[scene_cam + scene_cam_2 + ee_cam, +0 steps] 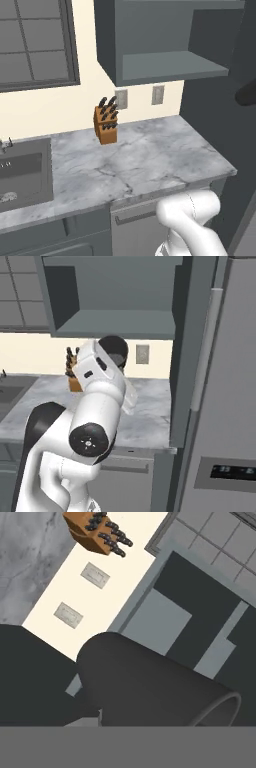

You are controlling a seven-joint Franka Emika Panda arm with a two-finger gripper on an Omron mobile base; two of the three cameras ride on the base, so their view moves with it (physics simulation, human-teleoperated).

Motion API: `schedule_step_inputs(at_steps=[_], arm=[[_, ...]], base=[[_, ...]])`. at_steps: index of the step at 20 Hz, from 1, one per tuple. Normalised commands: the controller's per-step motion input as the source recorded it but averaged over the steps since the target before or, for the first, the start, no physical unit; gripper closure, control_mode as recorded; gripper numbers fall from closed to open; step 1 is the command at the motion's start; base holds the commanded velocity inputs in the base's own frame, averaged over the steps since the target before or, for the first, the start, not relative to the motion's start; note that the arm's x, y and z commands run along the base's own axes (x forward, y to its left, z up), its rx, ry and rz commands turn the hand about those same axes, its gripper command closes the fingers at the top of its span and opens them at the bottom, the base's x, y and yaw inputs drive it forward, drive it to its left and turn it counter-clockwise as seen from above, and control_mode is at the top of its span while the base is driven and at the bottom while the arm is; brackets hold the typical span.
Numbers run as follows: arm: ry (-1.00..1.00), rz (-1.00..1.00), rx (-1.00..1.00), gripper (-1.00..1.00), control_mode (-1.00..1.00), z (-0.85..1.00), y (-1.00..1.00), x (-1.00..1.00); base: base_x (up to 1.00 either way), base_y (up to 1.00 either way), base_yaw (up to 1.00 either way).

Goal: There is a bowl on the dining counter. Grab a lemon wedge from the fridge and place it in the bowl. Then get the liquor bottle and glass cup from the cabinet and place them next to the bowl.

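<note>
Fingers gripping glass cup (pixel 150 687), cabinet (pixel 165 45) open, knife block (pixel 106 121) on worktop

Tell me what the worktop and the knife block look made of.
Worktop: looks like polished marble, grey-white with darker veins, though only a rendered surface. Knife block: seemingly wood, matte orange-brown, with dark handles sticking out the top.

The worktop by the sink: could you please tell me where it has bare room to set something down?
The worktop is bare from the knife block rightward to its end by the dark side panel, and forward to the front edge. Left, the sink takes the space.
</note>
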Motion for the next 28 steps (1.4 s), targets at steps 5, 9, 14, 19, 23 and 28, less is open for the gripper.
schedule_step_inputs(at_steps=[5,9,14,19,23,28], arm=[[0.0,0.0,0.0,1.0,1.0,0.0,0.0,0.0],[0.0,0.0,0.0,1.0,1.0,0.0,0.0,0.0],[0.0,0.0,0.0,1.0,1.0,0.0,0.0,0.0],[0.0,0.0,0.0,1.0,1.0,0.0,0.0,0.0],[0.0,0.0,0.0,1.0,1.0,0.0,0.0,0.0],[0.0,0.0,0.0,1.0,1.0,0.0,0.0,0.0]], base=[[-0.6,0.3,0.04],[-0.66,0.06,0.11],[-0.87,-0.14,0.19],[-0.97,-0.28,0.21],[-1.0,-0.34,0.23],[-0.96,-0.46,0.25]])
